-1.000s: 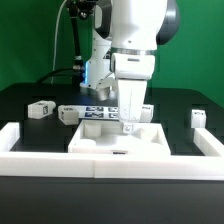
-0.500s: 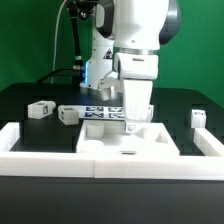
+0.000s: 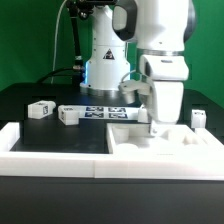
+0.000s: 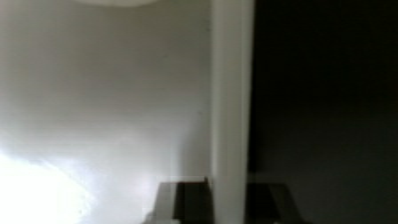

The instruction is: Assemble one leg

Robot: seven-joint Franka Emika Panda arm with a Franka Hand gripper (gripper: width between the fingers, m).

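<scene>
Reaching down at the centre right of the exterior view, the arm is planting its claw [image 3: 160,127] on the far part of the wide white panel [image 3: 135,146], which is lying flat on the black surface [image 3: 30,95] against the white border rail [image 3: 60,164] along the lower frame. Whether the claw is open or clamping the panel is not telling from either view; the wrist view is showing only a dark fingertip [image 4: 183,200] on each side of a pale upright edge. The first leg [image 3: 40,110] is lying at the left, the second leg [image 3: 68,115] is sitting just beside the marker board [image 3: 105,112], and the third leg [image 3: 198,118] is lying end-on at the far right, all apart from the claw.
</scene>
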